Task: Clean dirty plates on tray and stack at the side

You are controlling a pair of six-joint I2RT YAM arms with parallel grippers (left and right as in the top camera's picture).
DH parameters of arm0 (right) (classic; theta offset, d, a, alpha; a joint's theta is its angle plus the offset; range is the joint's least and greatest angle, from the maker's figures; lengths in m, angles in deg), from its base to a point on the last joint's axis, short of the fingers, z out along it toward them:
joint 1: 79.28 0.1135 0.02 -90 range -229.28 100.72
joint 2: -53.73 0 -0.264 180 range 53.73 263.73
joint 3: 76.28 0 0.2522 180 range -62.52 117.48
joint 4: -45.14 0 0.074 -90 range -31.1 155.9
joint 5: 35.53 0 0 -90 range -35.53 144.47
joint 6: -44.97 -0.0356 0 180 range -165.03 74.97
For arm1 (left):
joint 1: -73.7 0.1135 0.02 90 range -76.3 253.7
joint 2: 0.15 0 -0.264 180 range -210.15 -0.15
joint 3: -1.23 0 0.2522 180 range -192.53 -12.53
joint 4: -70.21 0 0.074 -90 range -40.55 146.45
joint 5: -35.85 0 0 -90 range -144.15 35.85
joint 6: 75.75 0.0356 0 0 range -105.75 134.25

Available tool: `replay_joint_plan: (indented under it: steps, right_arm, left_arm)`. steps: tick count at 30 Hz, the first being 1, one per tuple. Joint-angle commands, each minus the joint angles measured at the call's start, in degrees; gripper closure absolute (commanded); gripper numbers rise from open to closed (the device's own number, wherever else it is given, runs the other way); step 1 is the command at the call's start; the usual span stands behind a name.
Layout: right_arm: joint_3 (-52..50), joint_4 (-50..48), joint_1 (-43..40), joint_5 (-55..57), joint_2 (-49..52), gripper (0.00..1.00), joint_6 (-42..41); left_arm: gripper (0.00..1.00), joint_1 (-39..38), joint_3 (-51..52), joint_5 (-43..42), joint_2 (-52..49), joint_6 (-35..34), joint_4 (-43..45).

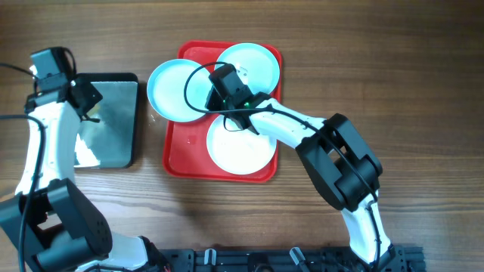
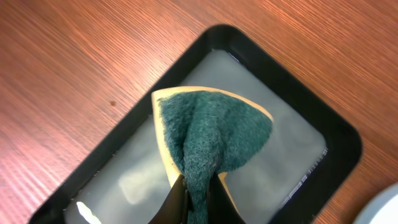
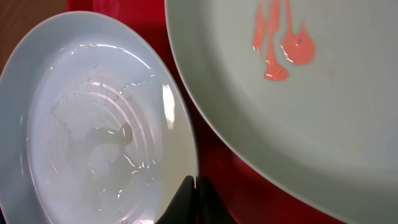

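The red tray [image 1: 180, 155] is seen mid-table carrying all three plates [image 1: 240, 147], the left turquoise plate [image 1: 170, 89] overhanging its rim and pinched at the edge by the clenched right gripper [image 3: 194, 190]. Over the black tray [image 2: 342, 134], a green sponge [image 2: 214, 134] is clamped in the left gripper [image 2: 198, 198].

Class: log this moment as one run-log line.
left gripper: jaws shut on green sponge over black tray | right gripper: jaws shut on wet plate rim | next plate: pink smear

the plates [image 3: 93, 143] look glossy, the tray [image 1: 181, 155] smooth plastic, the sponge [image 2: 217, 130] rough.
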Motion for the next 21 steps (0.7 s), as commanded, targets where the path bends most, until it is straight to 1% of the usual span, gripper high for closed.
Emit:
replay_joint_plan:
  steps: [1,5,21]
  right_arm:
    - [0.3,1.5,-0.3,2.5,-4.5,0.96,4.0]
    - [0.3,1.9,-0.4,2.4,-5.0,0.96,5.0]
    - [0.3,3.0,-0.4,1.8,-5.0,0.95,5.0]
  left_arm:
    - [0.96,1.5,-0.9,-7.7,1.5,5.0,-0.5]
    - [0.96,1.5,-0.8,-7.8,1.4,5.7,-0.6]
    - [0.96,1.5,-0.8,-7.8,1.4,5.6,-0.7]
